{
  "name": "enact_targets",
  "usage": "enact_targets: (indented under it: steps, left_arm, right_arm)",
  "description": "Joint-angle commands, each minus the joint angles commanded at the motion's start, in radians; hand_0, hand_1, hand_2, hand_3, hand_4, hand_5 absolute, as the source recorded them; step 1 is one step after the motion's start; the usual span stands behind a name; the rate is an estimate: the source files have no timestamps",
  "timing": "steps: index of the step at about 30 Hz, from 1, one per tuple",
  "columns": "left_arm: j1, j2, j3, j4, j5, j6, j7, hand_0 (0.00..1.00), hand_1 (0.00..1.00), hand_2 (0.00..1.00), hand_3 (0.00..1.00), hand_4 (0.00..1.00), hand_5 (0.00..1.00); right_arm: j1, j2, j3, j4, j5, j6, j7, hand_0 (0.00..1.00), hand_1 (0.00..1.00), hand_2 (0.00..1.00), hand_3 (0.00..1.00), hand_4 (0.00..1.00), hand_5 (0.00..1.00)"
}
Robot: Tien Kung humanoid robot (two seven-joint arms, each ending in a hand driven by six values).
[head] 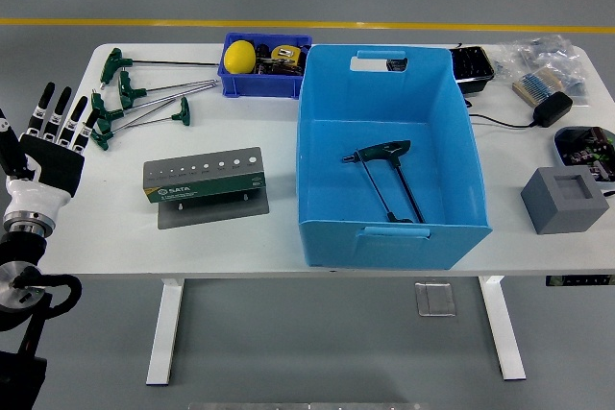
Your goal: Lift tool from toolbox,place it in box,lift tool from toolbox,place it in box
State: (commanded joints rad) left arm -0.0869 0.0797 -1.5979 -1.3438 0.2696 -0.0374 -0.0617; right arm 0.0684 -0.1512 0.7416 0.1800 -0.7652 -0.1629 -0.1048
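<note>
Left hand (pixel 53 146) hovers at desk (pixel 115 237) near-left edge, fingers straight, spread, holding nothing. Grey tool holder (pixel 204 179) mid-desk, slots appear vacant. Two T-handle tools (pixel 389 180) already lie in blue box (pixel 384 228). Beyond hand, loose green-handled T-wrenches (pixel 135 103) overlap: risk of snagging neighbour, weak grip, drop short of box.
</note>
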Motion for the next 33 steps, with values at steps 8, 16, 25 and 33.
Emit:
enact_targets:
  steps: [8,16,25,33]
  left_arm:
    - [-0.003,0.01,-0.031,-0.008,0.069,0.023,0.001,0.769,0.789,0.843,0.825,0.998,0.87]
    - [-0.01,0.007,-0.106,-0.013,0.406,0.032,-0.032,0.785,0.827,0.859,0.829,0.998,0.889]
    - [-0.007,-0.002,-0.121,0.001,0.783,-0.016,-0.039,0.793,0.84,0.868,0.831,0.998,0.922]
    - [-0.01,-0.005,-0.124,0.008,0.975,-0.056,-0.031,0.824,0.862,0.887,0.828,0.998,0.998]
  right_arm:
    - [0.001,-0.001,-0.003,0.0,0.006,0.0,0.002,0.596,0.571,0.671,0.617,0.809,0.909]
    - [0.006,-0.004,-0.013,0.0,0.018,-0.002,0.005,0.595,0.571,0.671,0.617,0.809,0.908]
    - [0.01,-0.008,-0.018,0.0,0.019,-0.001,0.007,0.595,0.571,0.67,0.617,0.809,0.907]
    - [0.011,-0.007,-0.018,0.0,0.016,-0.001,0.004,0.593,0.571,0.67,0.616,0.808,0.907]
